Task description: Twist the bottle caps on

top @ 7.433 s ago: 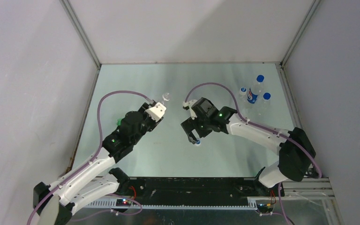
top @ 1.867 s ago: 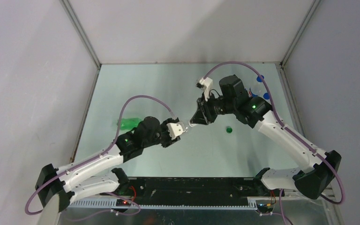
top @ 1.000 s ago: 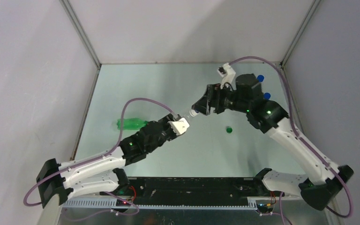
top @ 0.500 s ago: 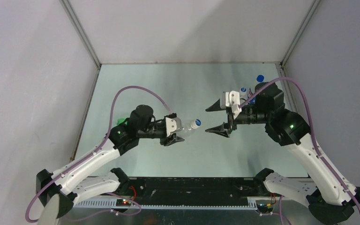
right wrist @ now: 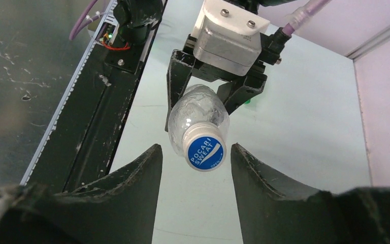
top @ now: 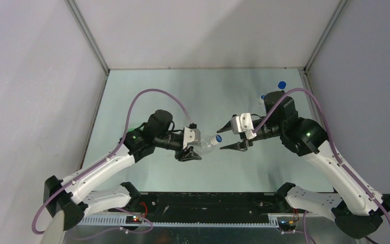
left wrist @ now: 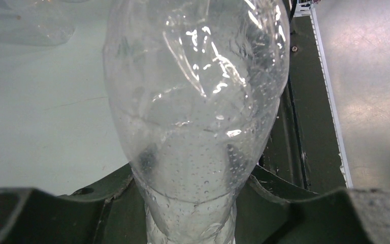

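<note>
Bottles of clear plastic with bright blue caps (top: 282, 85) stand on the pale green table (top: 183, 91), well to the far right of the small clear colourless plastic bottle (top: 205, 143) held in mid-air, and the right arm partly hides them. In the right wrist view a scrap of translucent green (right wrist: 247, 104) peeps out just behind that bottle. It is probably the green plastic bottle, though too little shows to be sure.

The left gripper (top: 197, 143) is clamped on the clear bottle's body, holding it off the table and roughly level, neck toward the right arm. On the neck sits a round plastic cap with a blue printed top (right wrist: 205, 147). The right gripper (top: 220, 139) stands parted, one finger either side of that cap, with a gap showing on both sides — not touching it.
</note>
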Tool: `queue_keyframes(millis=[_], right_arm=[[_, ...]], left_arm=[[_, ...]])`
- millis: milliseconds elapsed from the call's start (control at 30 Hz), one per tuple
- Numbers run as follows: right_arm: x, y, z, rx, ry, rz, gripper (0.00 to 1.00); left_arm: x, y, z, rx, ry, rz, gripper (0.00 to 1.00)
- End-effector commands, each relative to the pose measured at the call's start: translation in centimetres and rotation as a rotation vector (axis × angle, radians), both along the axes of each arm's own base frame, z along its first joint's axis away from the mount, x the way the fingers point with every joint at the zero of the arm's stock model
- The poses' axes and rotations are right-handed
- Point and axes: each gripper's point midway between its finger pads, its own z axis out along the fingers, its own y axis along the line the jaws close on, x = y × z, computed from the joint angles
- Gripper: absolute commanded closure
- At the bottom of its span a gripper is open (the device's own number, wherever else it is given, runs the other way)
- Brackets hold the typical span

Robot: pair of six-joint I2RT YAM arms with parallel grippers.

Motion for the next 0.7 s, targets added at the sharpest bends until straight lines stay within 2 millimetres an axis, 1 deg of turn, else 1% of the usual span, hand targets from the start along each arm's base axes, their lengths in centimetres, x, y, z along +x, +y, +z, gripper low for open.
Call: queue_keyframes(millis=[0,300,367,433,467,500,533,567,600,633,667], right_arm=[[-0.1,0.5,0.5,0.009,-0.032,0.036,0.47],[0.4,0.9,-0.5,-0.02,0.0,0.031,0.61],[0.5,1.0,-0.8,-0.03,0.018,0.026,0.66],[0.8,1.1,-1.3,-0.046,0.058,0.008,0.73],[0.9,1.2,-1.5,-0.052,0.075,-0.002,0.81],[1.2,1.3,-1.8,-0.064,0.112,-0.028,0.85],[1.4,1.3,-2.0,-0.072,0.135,-0.045,0.95],[2.1,1.5,-2.5,-0.091,0.195,-0.098,0.99],[2.6,1.7,-2.7,-0.096,0.221,-0.134,1.0],[3.7,1.8,-3.7,-0.125,0.314,-0.228,1.0],[4.6,1.8,-3.9,-0.126,0.356,-0.284,1.0]], left_arm=[[0.1,-0.5,2.2,-0.044,-0.037,-0.038,1.0],[0.2,-0.6,2.3,-0.036,-0.045,-0.041,1.0],[0.5,-0.7,2.4,-0.038,-0.055,-0.037,1.0],[0.9,-0.7,2.6,-0.036,-0.07,-0.018,1.0],[1.4,-0.7,2.7,-0.032,-0.087,0.005,1.0],[2.1,-0.5,2.8,-0.022,-0.11,0.043,1.0],[2.5,-0.6,3.1,-0.027,-0.129,0.064,1.0],[3.6,-0.3,3.1,-0.009,-0.163,0.129,1.0],[4.2,-0.5,3.6,-0.022,-0.193,0.164,1.0],[5.9,0.2,3.5,0.008,-0.246,0.266,1.0],[6.3,-0.2,4.0,0.001,-0.296,0.291,1.0]])
